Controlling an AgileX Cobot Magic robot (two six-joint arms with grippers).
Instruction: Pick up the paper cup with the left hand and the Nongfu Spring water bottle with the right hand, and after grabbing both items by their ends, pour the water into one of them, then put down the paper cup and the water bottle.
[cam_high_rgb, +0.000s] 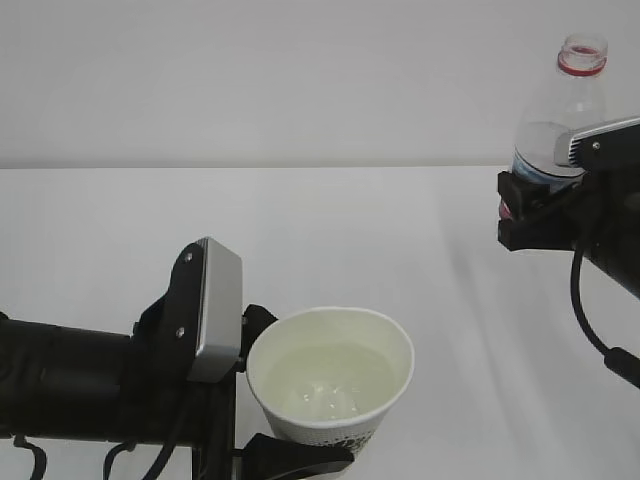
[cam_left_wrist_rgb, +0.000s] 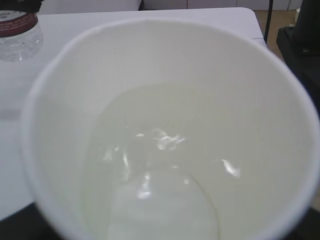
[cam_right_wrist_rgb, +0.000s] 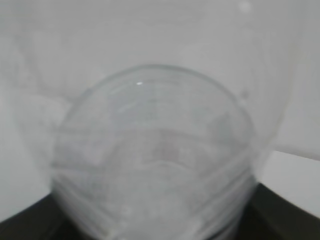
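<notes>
My left gripper (cam_high_rgb: 275, 392) at the lower left is shut on the white paper cup (cam_high_rgb: 322, 428), one black finger on each side of it. The cup is held upright and has clear water (cam_high_rgb: 325, 385) in it. In the left wrist view the cup (cam_left_wrist_rgb: 250, 75) fills the frame, with the water (cam_left_wrist_rgb: 160, 165) glinting inside. At the upper right, my right gripper (cam_high_rgb: 535, 205) is shut on the lower body of the Nongfu Spring water bottle (cam_high_rgb: 565, 100), which stands nearly upright, uncapped, with its red neck ring on top. The clear bottle (cam_right_wrist_rgb: 155, 150) fills the right wrist view.
A white table (cam_high_rgb: 300, 230) runs under both arms, with a plain pale wall behind it. The bottle (cam_left_wrist_rgb: 17, 32) shows at the top left corner of the left wrist view. A black cable (cam_high_rgb: 590, 320) hangs from the right arm.
</notes>
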